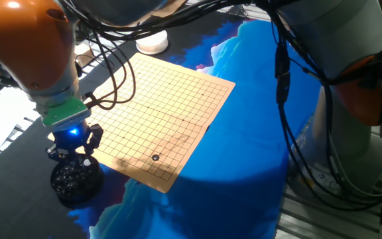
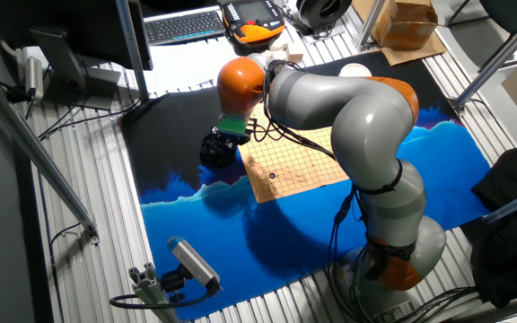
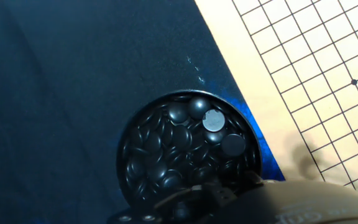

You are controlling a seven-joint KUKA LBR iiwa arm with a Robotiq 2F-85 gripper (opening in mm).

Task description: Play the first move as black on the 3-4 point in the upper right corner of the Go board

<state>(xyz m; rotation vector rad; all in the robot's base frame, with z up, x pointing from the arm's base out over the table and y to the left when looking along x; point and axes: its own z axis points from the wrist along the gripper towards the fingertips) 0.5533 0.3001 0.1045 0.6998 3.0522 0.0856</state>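
Observation:
A small black stone lies on the wooden Go board, a few lines in from the board's near corner; it also shows in the other fixed view. My gripper hangs just above the round black bowl of black stones, left of the board. Its fingers look spread and hold nothing. In the hand view the bowl, full of glossy stones, is right below me, with the board's edge to the right. The placed stone is out of the hand view.
A white bowl stands beyond the board's far corner. Blue cloth covers the table right of the board, black cloth left of it. Arm cables hang over the board's left side.

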